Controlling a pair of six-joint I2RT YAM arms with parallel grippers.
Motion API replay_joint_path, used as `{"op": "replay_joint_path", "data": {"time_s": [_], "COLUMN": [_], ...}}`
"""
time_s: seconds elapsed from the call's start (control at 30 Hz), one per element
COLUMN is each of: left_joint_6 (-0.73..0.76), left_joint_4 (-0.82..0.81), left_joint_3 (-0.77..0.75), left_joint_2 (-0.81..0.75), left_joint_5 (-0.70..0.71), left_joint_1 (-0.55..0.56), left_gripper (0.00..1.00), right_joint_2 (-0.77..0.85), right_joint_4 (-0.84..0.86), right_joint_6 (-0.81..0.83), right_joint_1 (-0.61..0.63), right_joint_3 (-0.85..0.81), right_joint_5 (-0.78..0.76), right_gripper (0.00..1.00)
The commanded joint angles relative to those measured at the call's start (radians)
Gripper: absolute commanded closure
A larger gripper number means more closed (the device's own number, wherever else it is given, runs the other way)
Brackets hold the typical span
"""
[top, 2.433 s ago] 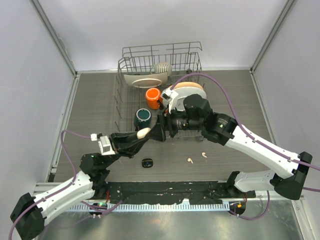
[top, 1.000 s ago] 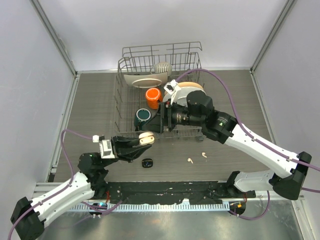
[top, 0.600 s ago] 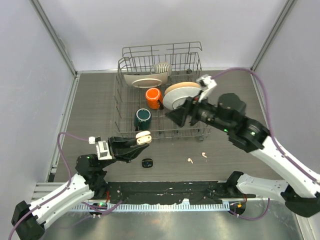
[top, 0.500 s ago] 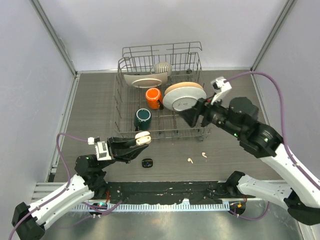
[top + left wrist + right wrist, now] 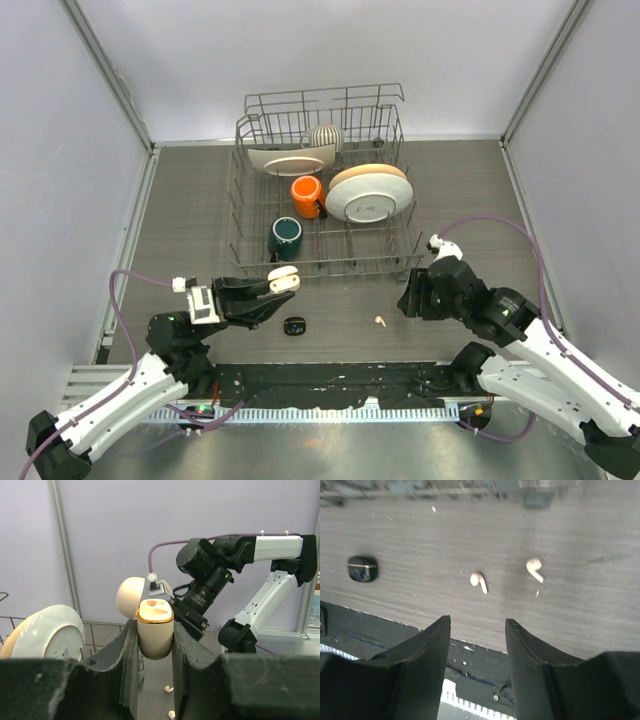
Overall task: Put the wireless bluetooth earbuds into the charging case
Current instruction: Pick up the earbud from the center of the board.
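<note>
My left gripper [image 5: 279,284] [image 5: 155,632] is shut on a cream charging case [image 5: 284,280] [image 5: 155,630] with a gold rim. It holds the case upright above the table with the lid [image 5: 130,597] flipped open. Two cream-white earbuds [image 5: 479,581] [image 5: 535,569] lie on the wood table just beyond my right gripper [image 5: 477,622], which hangs open and empty above the table's front edge. In the top view one earbud [image 5: 379,321] lies left of the right gripper [image 5: 412,300], whose body hides the other. Both earbuds [image 5: 169,689] also show below the case in the left wrist view.
A small black case [image 5: 293,325] [image 5: 362,569] lies on the table near the left gripper. Behind stands a wire dish rack [image 5: 243,200] holding an orange mug [image 5: 307,195], a teal mug [image 5: 286,236] and plates [image 5: 368,192]. The black front rail [image 5: 485,665] runs under the right fingers.
The right arm swung away from the dish rack and came down to the front right, over the cream earbuds, with its jaws narrowing. The left gripper drew back slightly, still holding the case.
</note>
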State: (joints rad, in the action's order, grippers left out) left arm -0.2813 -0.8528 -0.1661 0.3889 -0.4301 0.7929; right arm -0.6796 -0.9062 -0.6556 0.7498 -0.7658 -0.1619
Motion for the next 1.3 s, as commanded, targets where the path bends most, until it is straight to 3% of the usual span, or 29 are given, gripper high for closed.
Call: {"op": "replay_joint_path", "data": {"time_s": [0.0, 0.27, 0.5, 0.7, 0.8, 1.07, 1.27], "left_joint_6": [0.001, -0.002, -0.002, 0.008, 0.01, 0.01, 0.01], "left_joint_4": [-0.012, -0.015, 0.003, 0.04, 0.043, 0.031, 0.04], "left_joint_3": [-0.023, -0.019, -0.013, -0.009, -0.009, -0.009, -0.01], "left_joint_2": [-0.016, -0.021, -0.045, -0.068, -0.068, -0.042, -0.045], "left_joint_5": [-0.002, 0.002, 0.014, 0.025, 0.025, 0.021, 0.024], "left_joint_1": [0.005, 0.005, 0.005, 0.005, 0.005, 0.003, 0.005], "left_gripper": [1.0, 1.0, 1.0, 1.0, 1.0, 1.0, 1.0], "right_joint_2": [0.023, -0.148, -0.264, -0.23, -0.235, -0.242, -0.242], "right_joint_4": [0.09, 0.272, 0.366, 0.545, 0.558, 0.739, 0.767], "right_joint_6": [-0.072, -0.013, 0.01, 0.05, 0.053, 0.1, 0.079], "right_joint_1": [0.003, 0.057, 0.167, 0.206, 0.21, 0.22, 0.238], "right_joint_3": [0.085, 0.126, 0.152, 0.263, 0.279, 0.399, 0.439], "right_joint_5": [0.112, 0.098, -0.097, -0.148, -0.209, -0.139, -0.148], "right_gripper": [0.48, 0.47, 0.47, 0.48, 0.5, 0.51, 0.51]}}
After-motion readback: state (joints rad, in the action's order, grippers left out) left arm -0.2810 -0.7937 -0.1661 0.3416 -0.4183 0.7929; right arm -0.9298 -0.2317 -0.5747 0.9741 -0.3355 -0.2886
